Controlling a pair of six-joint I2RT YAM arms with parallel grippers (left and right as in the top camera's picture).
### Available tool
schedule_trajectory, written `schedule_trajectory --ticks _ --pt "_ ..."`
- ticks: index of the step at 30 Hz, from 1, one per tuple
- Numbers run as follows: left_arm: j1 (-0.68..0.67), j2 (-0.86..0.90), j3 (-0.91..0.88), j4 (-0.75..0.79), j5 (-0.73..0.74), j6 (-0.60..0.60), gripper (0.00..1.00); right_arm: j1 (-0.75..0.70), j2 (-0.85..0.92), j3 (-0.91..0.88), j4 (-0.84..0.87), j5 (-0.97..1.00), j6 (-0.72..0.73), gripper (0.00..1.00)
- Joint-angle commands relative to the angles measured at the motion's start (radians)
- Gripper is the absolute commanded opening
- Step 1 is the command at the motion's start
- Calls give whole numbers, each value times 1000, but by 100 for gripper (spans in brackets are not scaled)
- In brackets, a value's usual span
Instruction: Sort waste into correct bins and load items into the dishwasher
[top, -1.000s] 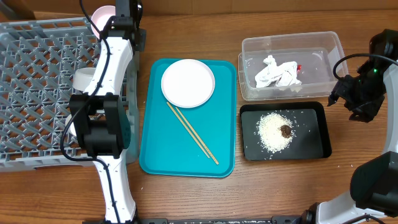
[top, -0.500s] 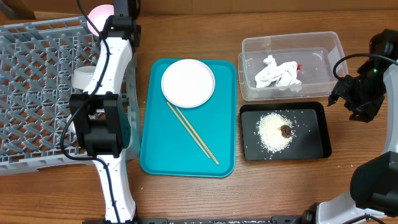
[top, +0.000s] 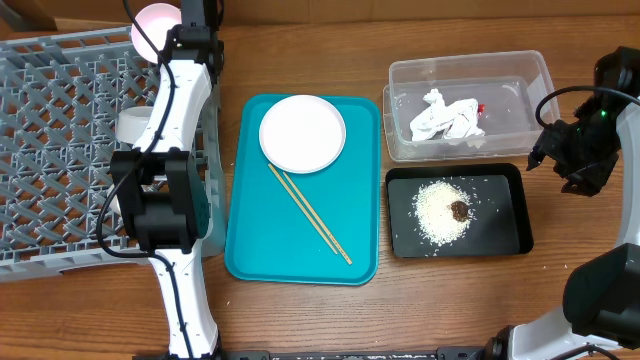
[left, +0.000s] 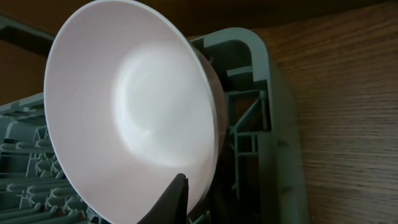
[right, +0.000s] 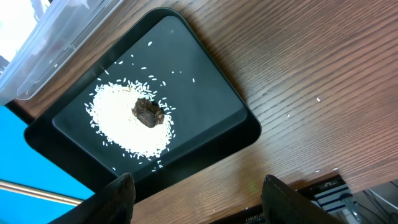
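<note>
Bowl (left: 130, 124), pink outside and white inside, stands on edge at the far right corner of the grey dish rack (top: 60, 130), its rim pinched by the left end effector (top: 172, 35). The right end effector (right: 199, 205) hangs with its jaws wide over the worktop (right: 311, 74), beside the black tray (right: 211, 99) of rice (right: 121, 127).

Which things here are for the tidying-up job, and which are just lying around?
For the job: pink bowl, white plate, chopsticks, napkin, rice, clear tub, black tray, dish rack.
Just lying about: teal tray, wooden table.
</note>
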Motion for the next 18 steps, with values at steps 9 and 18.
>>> schedule_trajectory --ticks 9,18 --pt "10 10 9 -1 -27 0 4 0 -36 -1 -1 6 0 67" --pt "-2 -49 30 -48 69 -20 4 0 -36 -1 0 6 0 67"
